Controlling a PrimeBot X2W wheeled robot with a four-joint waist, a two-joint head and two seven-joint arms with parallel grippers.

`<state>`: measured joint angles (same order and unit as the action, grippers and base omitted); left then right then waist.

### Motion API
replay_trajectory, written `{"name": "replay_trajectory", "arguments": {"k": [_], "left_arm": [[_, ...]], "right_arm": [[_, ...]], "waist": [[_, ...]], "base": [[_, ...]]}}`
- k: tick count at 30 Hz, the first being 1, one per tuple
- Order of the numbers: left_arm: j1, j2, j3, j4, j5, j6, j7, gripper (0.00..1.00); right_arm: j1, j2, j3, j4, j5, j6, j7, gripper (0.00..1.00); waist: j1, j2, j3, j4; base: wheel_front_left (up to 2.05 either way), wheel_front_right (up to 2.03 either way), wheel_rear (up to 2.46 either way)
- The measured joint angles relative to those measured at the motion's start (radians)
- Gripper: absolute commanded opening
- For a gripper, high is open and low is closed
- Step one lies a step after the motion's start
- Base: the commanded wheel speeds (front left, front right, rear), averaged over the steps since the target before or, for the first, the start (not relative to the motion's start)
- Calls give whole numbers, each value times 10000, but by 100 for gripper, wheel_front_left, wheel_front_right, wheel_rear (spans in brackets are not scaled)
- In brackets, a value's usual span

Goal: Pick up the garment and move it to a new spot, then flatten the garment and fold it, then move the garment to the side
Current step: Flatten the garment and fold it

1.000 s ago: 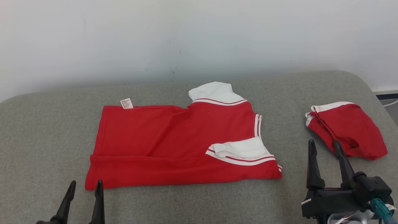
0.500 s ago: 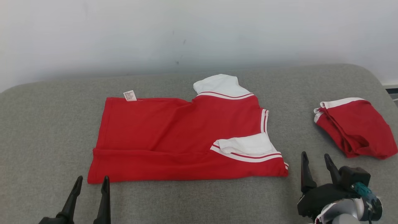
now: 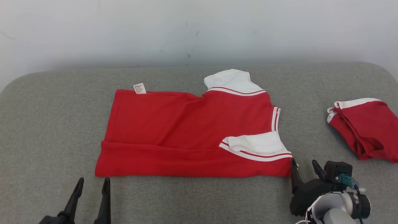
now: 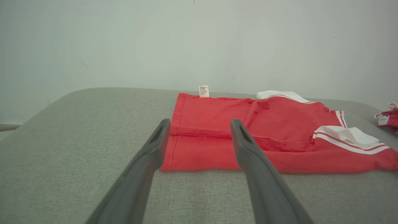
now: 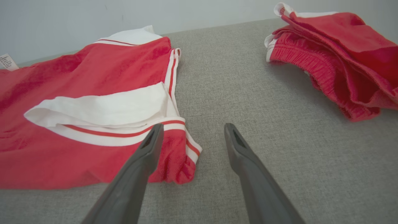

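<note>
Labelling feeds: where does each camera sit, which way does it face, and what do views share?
Head view: high, looking down on the red shirt; left gripper and right gripper below.
Left wrist view: low, along its fingers toward the shirt's hem.
Right wrist view: along its fingers past the sleeve toward folded red garment.
All share the shirt.

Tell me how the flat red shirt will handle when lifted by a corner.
The red shirt will probably droop and unfold: thin cloth, creased along its folded near edge. It looks light, so a corner should lift easily. Pushed on the textured grey cushion, it would likely bunch rather than slide.
</note>
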<state>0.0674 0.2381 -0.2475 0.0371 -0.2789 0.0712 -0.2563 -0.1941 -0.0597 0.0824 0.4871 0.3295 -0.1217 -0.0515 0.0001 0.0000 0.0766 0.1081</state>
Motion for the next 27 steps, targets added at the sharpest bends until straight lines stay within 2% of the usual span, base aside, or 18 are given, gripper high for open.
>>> {"name": "replay_trajectory", "arguments": {"k": [6,17,27], "left_arm": [[-479,61,15,1116,-307,-426,107,100],[-2613,140,136,3879,-1064,-1208,1112,100],[-3513,86,288,5647,-1298,-1340,1722,98]], "right_arm": [[-26,8,140,378,33,73,8,100],[-420,19,339,614,35,127,-17,100],[-941,21,472,685,31,161,-194,100]], "waist": [[0,0,7,-108],[0,0,333,-412],[0,0,907,-668]], "base": [[0,0,0],[0,0,0],[0,0,0]]}}
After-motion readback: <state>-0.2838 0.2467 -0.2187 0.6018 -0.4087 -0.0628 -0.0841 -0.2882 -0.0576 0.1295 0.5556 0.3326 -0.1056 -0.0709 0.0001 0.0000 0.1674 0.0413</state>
